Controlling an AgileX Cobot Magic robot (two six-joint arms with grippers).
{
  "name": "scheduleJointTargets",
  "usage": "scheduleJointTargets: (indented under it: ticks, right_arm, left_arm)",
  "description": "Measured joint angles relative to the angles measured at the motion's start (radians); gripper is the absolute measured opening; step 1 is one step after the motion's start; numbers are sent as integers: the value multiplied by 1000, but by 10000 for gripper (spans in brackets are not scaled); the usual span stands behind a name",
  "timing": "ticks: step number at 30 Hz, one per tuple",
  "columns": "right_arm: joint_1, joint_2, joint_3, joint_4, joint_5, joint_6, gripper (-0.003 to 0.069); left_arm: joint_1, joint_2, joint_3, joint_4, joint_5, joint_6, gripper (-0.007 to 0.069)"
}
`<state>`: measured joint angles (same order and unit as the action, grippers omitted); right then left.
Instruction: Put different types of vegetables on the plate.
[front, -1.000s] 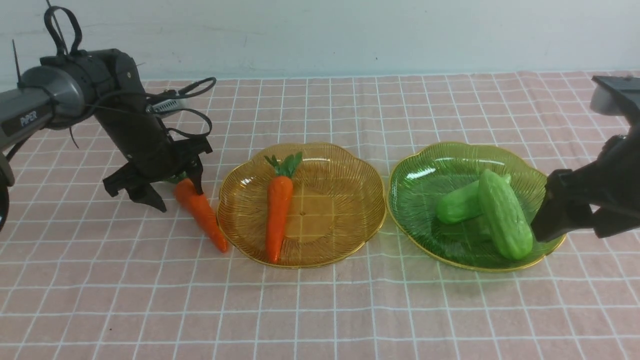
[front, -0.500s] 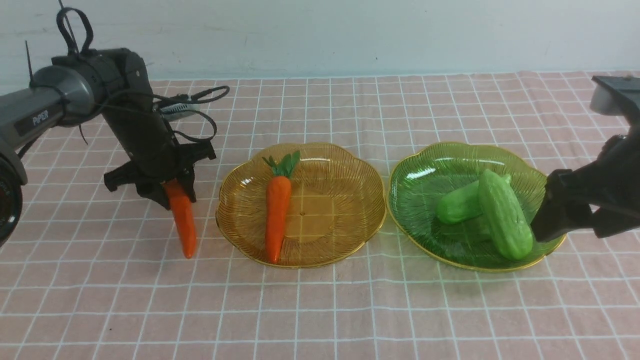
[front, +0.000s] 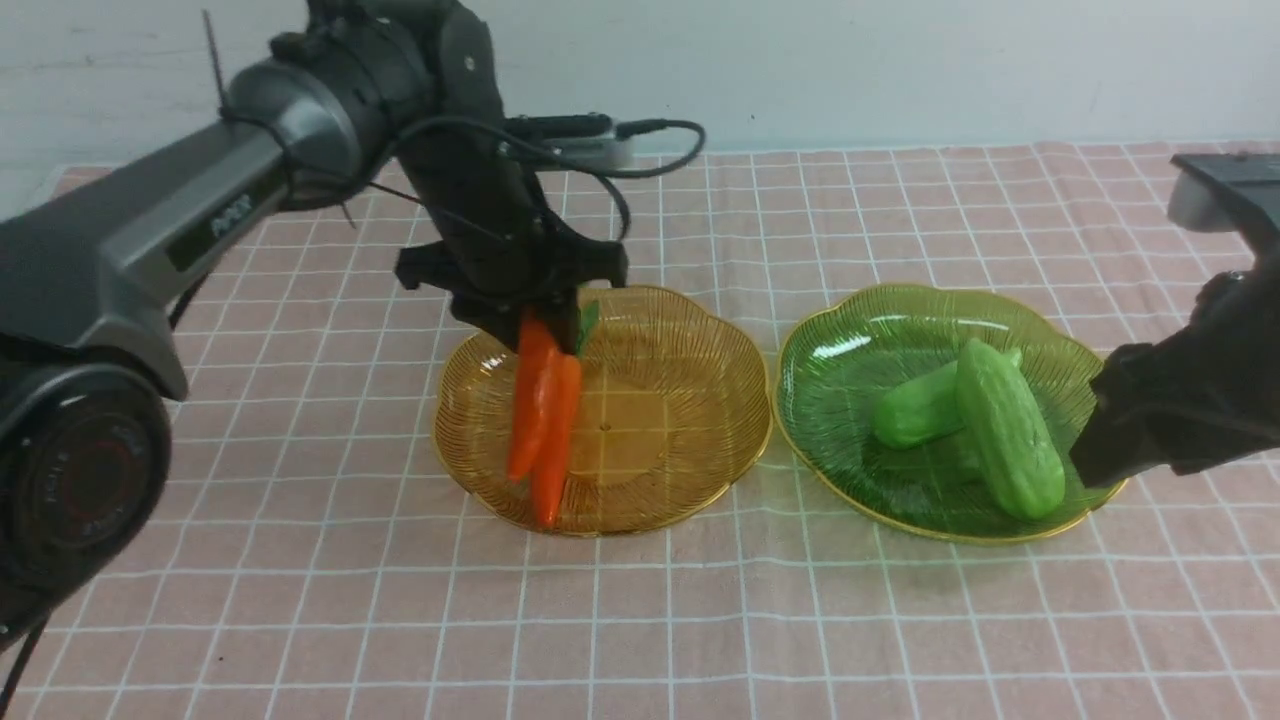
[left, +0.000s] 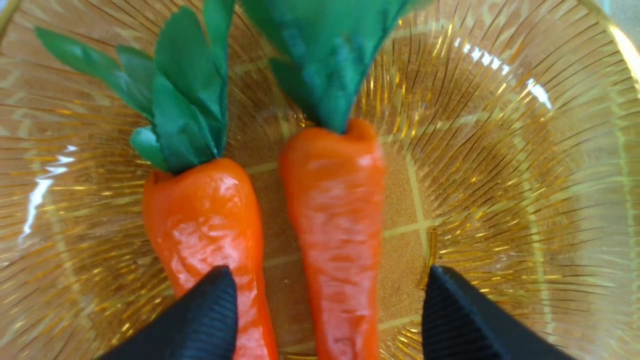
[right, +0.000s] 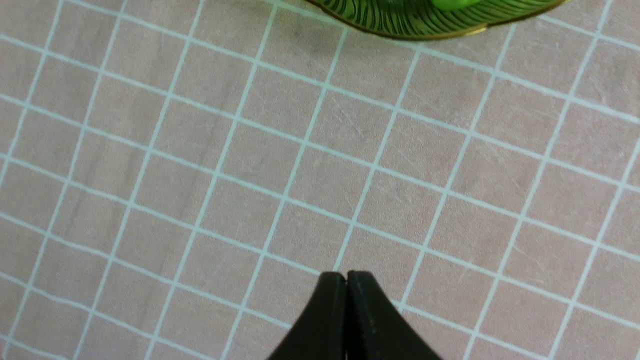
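The left tool (left: 329, 305) is released, jaws apart, above two carrots (left: 215, 220) at the amber plate (front: 690, 430). The right tool (right: 346, 277) is clenched above the table (front: 800, 640). Two cucumbers (front: 1010, 430) rest in the green plate (front: 850, 345).

place: robot test bench | shown by: two mounted robot arms (front: 480, 190) over a grid-patterned tabletop (front: 640, 630), pale wall (front: 850, 70)

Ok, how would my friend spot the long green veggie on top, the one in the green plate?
Look for the green plate, right of the amber one. Two green vegetables lie in it. The one you want is the long, bumpy one nearer the right pincer, lying partly over its neighbour.
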<state>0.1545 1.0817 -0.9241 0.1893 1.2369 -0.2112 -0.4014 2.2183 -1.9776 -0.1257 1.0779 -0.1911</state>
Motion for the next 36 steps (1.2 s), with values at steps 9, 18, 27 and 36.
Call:
scheduleJointTargets:
  ticks: [9, 18, 27, 36]
  right_arm:
    - [0, -468, 347, 15, -398, -3, -15]
    - [0, -642, 579, 83, -870, -12, -15]
    - [0, -644, 581, 89, -919, -14, -15]
    - [0, -644, 581, 93, -903, -14, -15]
  left_arm:
    - [0, -15, -32, 3, 13, 0, 443]
    - [0, -16, -47, 5, 20, 65, 278]
    - [0, -16, -47, 11, 38, 93, 15]
    - [0, -16, -47, 11, 40, 122, -3]
